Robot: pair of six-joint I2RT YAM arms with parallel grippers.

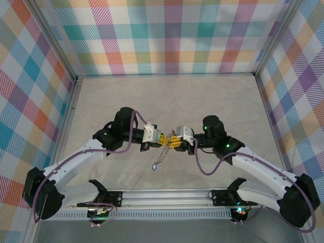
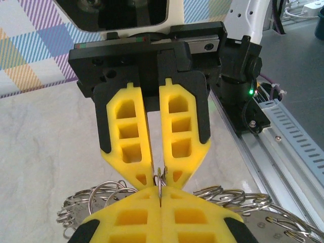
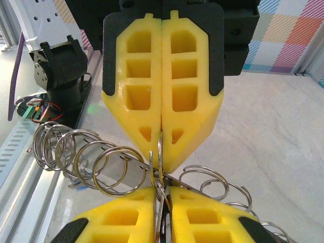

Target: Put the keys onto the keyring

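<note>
Chain [image 1: 160,156] trailing toward me, keyring [image 3: 160,176] between both tools over the desk [image 1: 167,96] — my left tool [image 3: 161,148] clamped tight on its wire, my right tool [image 2: 161,176] slightly open around it tip to tip opposite, plaid walls beyond.

On my feed the table [image 1: 167,96] is a pale, faintly marbled sheet walled by plaid panels [image 1: 167,35] at its left, right and far edges, and along its near edge lies a slotted metal rail [image 1: 167,195] with the two arms' black mounts [image 1: 101,192] sitting on it.
</note>
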